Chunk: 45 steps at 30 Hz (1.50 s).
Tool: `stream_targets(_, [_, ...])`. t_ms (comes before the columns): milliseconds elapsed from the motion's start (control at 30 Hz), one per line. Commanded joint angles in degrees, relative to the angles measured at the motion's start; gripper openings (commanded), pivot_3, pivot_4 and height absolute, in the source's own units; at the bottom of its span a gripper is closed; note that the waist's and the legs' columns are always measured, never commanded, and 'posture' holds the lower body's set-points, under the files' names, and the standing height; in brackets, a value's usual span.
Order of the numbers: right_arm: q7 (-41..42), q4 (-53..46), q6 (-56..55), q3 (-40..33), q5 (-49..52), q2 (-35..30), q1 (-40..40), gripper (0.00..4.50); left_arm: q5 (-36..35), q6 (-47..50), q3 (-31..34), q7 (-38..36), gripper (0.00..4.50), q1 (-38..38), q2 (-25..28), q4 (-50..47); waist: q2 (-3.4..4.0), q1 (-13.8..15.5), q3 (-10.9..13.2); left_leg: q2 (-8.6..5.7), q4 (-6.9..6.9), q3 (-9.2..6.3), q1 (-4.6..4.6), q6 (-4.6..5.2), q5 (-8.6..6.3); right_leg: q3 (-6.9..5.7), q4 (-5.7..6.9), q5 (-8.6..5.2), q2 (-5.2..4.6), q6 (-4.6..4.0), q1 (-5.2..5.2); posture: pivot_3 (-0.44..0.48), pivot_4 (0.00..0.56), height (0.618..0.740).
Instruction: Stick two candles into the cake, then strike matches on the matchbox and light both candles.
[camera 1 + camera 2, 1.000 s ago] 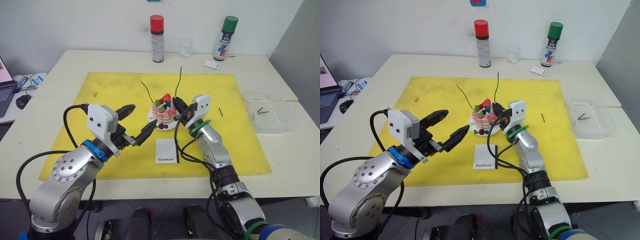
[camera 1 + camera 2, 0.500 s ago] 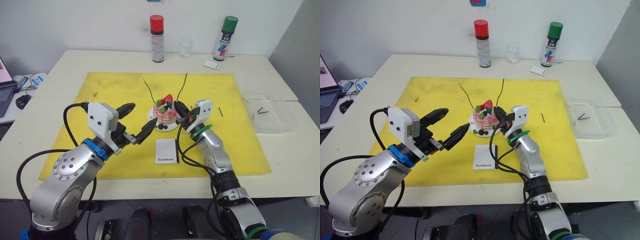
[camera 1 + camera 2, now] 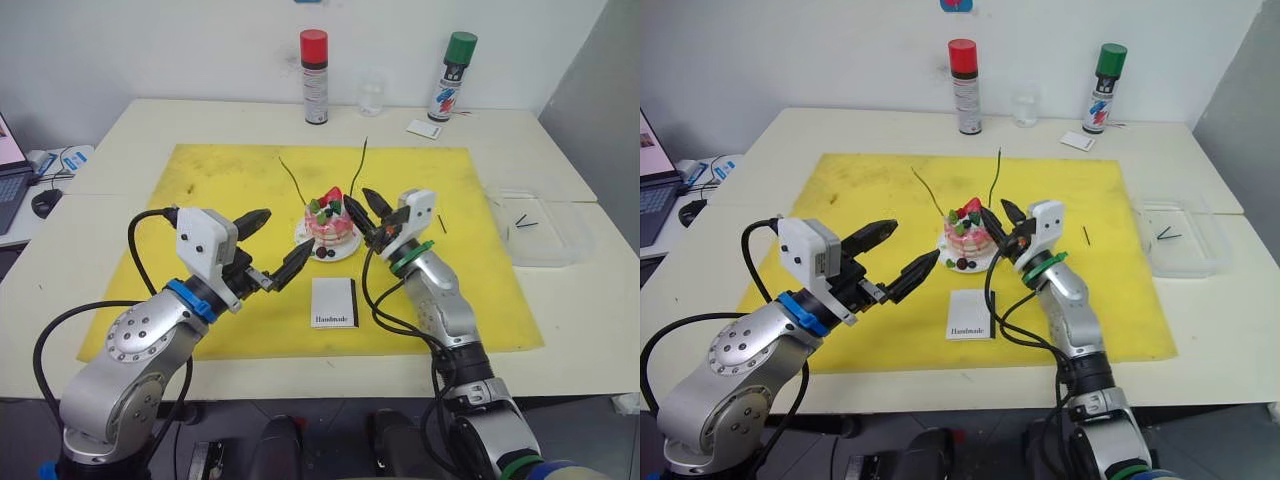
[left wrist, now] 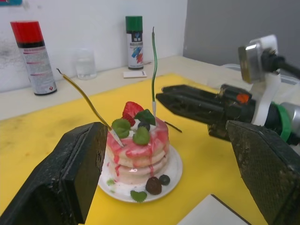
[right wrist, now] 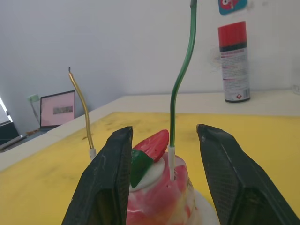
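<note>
The pink cake (image 3: 331, 222) stands on its white plate (image 3: 329, 251) in the middle of the yellow mat. Both candles are stuck in its top: one (image 3: 293, 181) leans left, the other (image 3: 358, 165) stands nearly upright. My right gripper (image 3: 362, 209) is open just right of the cake, its fingers on either side of the upright candle (image 5: 181, 84) without touching it. My left gripper (image 3: 285, 236) is open at the cake's near left, holding nothing. The matchbox (image 3: 333, 301) lies flat in front of the plate. Two matches lie on the mat to the right.
A clear tray (image 3: 548, 240) at the right table edge holds more matches (image 3: 524, 221). A red spray can (image 3: 314, 77), a glass (image 3: 371, 95), a green spray can (image 3: 452, 77) and a small white card (image 3: 424, 128) stand along the back. A laptop (image 3: 10, 185) sits far left.
My right gripper was shut on the upright candle at the cake; it has let go, opened and drawn back slightly right. The candle stays in the cake. The left arm is unmoved.
</note>
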Motion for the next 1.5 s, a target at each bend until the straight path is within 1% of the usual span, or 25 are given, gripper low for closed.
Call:
stream_targets(33, [6.2,-10.3,5.6,0.0,2.6,-7.1,3.1,2.23,-5.7,2.8,4.7,-2.5,4.50,2.4,1.9,0.8,0.00,0.1,0.0,0.00,-0.03,0.00,0.00,0.00,0.00,0.00,-0.02,-0.01,-0.01,-0.01,0.00,0.000,0.150,0.740])
stream_targets(67, [8.6,-11.8,6.7,0.3,2.7,-9.9,3.7,2.23,-9.5,5.2,6.3,-3.1,4.50,2.8,2.7,1.8,0.00,0.1,0.0,-0.01,-0.08,0.03,0.00,0.00,0.00,0.00,-0.05,-0.02,-0.03,-0.02,-0.02,0.000,0.150,0.740])
stream_targets(100, [10.9,-12.8,6.7,0.8,2.3,-12.6,4.1,2.07,-12.6,8.7,7.8,-3.0,4.50,3.1,4.3,2.7,0.00,0.1,0.0,-0.01,-0.10,0.03,0.00,0.00,0.00,0.00,-0.05,-0.04,-0.04,-0.04,-0.03,0.000,0.150,0.740])
stream_targets(133, [13.4,-13.6,7.6,1.4,2.2,-15.5,4.3,1.86,-20.0,14.6,9.7,-1.4,4.50,2.5,6.3,4.9,0.00,0.0,0.0,-0.01,-0.11,0.03,0.00,0.00,0.00,-0.01,-0.05,-0.04,-0.04,-0.05,-0.06,0.000,0.150,0.740])
stream_targets(167, [15.3,-14.2,8.8,2.1,2.0,-17.7,4.4,1.67,-27.8,19.2,11.1,0.9,4.50,1.7,7.9,7.2,-0.01,0.0,0.0,0.00,-0.11,0.04,0.00,0.00,0.00,0.00,-0.05,-0.04,-0.04,-0.05,-0.07,0.000,0.150,0.740])
stream_targets(233, [20.2,-14.2,9.7,5.5,-0.8,-23.2,4.4,0.92,-50.8,23.6,11.5,8.7,4.50,-0.2,13.2,15.2,-0.02,0.0,0.0,0.02,-0.12,0.03,0.00,0.01,0.00,-0.02,0.03,-0.05,-0.03,-0.06,-0.13,0.000,0.150,0.740])
stream_targets(267, [22.6,-14.1,8.7,7.3,-2.7,-25.7,4.4,0.56,-61.3,24.2,10.0,13.3,4.50,-0.9,17.0,20.2,-0.02,0.0,0.0,0.03,-0.11,0.01,0.00,0.01,0.00,-0.03,0.07,-0.05,-0.02,-0.06,-0.15,0.000,0.150,0.740])
stream_targets(300, [24.8,-14.0,8.0,8.7,-3.7,-27.7,4.4,0.19,-69.9,24.5,8.1,17.6,4.50,-1.8,20.0,24.8,-0.04,0.0,0.0,0.06,-0.10,0.00,0.01,0.01,0.00,-0.05,0.08,-0.05,-0.03,-0.06,-0.17,0.000,0.150,0.740])
stream_targets(333, [25.9,-13.9,7.6,9.6,-4.3,-28.9,4.3,0.04,-74.3,26.5,5.7,19.4,4.50,-2.8,23.3,28.8,-0.02,0.0,0.1,0.07,-0.11,0.01,0.02,0.01,0.00,-0.06,0.06,-0.06,-0.03,-0.07,-0.19,0.000,0.150,0.740])
stream_targets(367, [27.0,-13.8,7.3,10.2,-4.8,-29.8,4.0,0.04,-76.4,28.4,4.4,19.8,4.50,-4.6,24.1,32.4,-0.03,0.0,0.1,0.06,-0.11,0.05,0.01,0.01,0.00,-0.03,0.08,-0.06,-0.04,-0.07,-0.21,0.000,0.150,0.740])
stream_targets(467, [30.5,-13.9,8.4,13.4,-7.1,-32.6,3.4,0.04,-77.0,40.5,1.0,12.6,4.50,-15.5,21.7,49.2,0.05,0.3,0.1,-0.04,-0.11,0.15,0.00,0.00,0.00,0.01,0.05,-0.06,-0.09,-0.07,-0.24,0.000,0.150,0.740])
stream_targets(533, [32.2,-13.5,8.2,14.9,-8.2,-33.6,3.3,0.04,-77.0,45.3,-1.2,12.3,4.50,-20.7,20.9,56.9,-0.06,0.3,0.1,-0.05,-0.07,0.06,-0.12,0.00,0.00,-0.08,0.04,-0.06,-0.03,-0.06,-0.32,0.000,0.150,0.740])
stream_targets(633, [32.3,-12.7,9.3,16.3,-9.9,-33.7,3.1,0.04,-77.0,50.4,-7.9,13.9,4.50,-25.5,21.1,63.8,-0.07,0.2,0.1,-0.04,-0.09,0.07,-0.19,0.00,0.00,-0.05,0.02,-0.03,-0.03,0.00,-0.36,0.000,0.150,0.740])
stream_targets(700, [33.0,-12.8,9.1,16.8,-10.6,-34.2,3.4,0.04,-77.0,53.7,-13.0,12.5,4.50,-27.7,21.8,65.6,-0.07,0.2,0.1,-0.05,-0.22,0.07,-0.21,-0.01,0.00,-0.06,0.09,0.02,-0.04,0.20,-0.44,0.000,0.150,0.740])
stream_targets(733, [33.4,-13.1,9.3,16.8,-10.7,-34.5,3.6,0.04,-77.0,54.7,-15.8,10.4,4.50,-29.0,21.8,66.9,-0.07,0.2,0.1,-0.05,-0.30,0.06,-0.21,-0.01,0.01,-0.06,0.09,0.03,-0.04,0.21,-0.47,0.000,0.150,0.740])
stream_targets(800, [33.7,-13.7,9.6,16.7,-10.7,-34.6,3.9,0.04,-77.0,55.5,-18.5,10.1,4.50,-31.1,21.4,69.0,-0.07,0.2,0.1,-0.05,-0.43,0.01,-0.21,-0.02,0.01,-0.09,0.15,0.00,-0.01,0.16,-0.53,0.000,0.150,0.740])
stream_targets(933, [33.7,-14.6,10.2,17.1,-11.0,-34.1,4.4,0.04,-77.0,55.4,-21.4,12.9,4.50,-33.8,19.7,72.0,-0.07,0.3,0.1,-0.03,-0.49,-0.09,-0.21,-0.02,0.02,-0.16,0.16,-0.04,0.02,0.13,-0.53,0.000,0.150,0.740])
stream_targets(1200, [33.4,-17.2,12.9,18.3,-11.2,-32.9,6.3,0.04,-77.0,55.2,-21.0,16.2,4.50,-36.7,17.5,76.9,-0.08,0.3,0.1,-0.04,-0.48,-0.07,-0.21,-0.04,0.03,-0.15,0.17,-0.04,0.00,0.13,-0.52,0.000,0.150,0.740])
stream_targets(1500, [33.8,-18.5,14.1,21.5,-12.3,-30.7,6.8,0.04,-77.0,55.1,-21.0,18.9,4.50,-37.2,14.8,78.3,-0.10,0.3,0.0,-0.04,-0.48,-0.07,-0.19,-0.04,0.03,-0.14,0.18,-0.04,0.00,0.14,-0.51,0.000,0.150,0.740])
